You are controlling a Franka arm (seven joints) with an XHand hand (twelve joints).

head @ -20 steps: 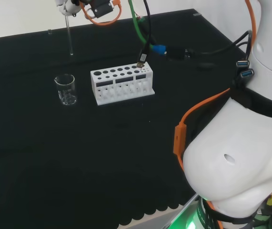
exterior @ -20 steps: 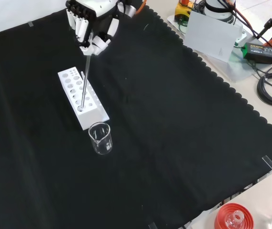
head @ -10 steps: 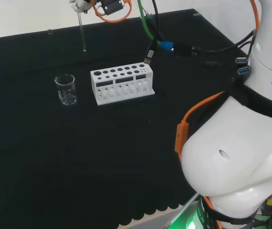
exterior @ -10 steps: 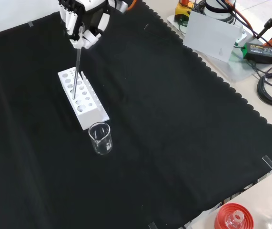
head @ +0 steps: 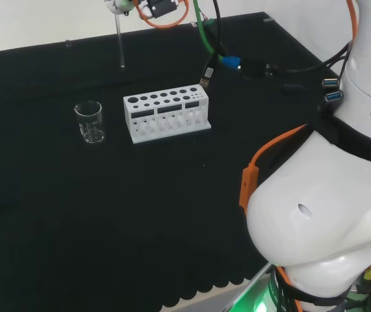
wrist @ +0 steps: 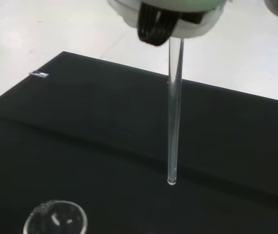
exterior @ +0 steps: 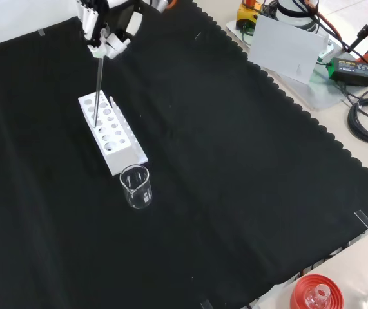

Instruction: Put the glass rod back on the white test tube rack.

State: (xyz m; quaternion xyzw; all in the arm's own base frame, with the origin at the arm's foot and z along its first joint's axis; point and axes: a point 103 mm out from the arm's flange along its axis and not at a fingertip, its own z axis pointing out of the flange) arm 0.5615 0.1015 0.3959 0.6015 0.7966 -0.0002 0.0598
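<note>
Head view: the hand point(head: 115, 5), fingers pinching the glass rod point(head: 119, 40), has carried it right from beyond the beaker point(head: 89, 121); it hangs upright, high beyond the rack point(head: 166, 114). Lowering remains.

The glass rod point(exterior: 97, 90) is a thin, clear, straight stick. It hangs nearly upright in the air, its top end pinched in the hand point(exterior: 103, 26), its lower end free. In the front view its tip appears over the middle of the white test tube rack point(exterior: 111, 132), at its left edge, but in the head view the rod point(head: 119, 40) is beyond the rack point(head: 166, 114), at about 11 o'clock from it. The rack is a long white block with two rows of round holes, standing flat on the counter.
</note>
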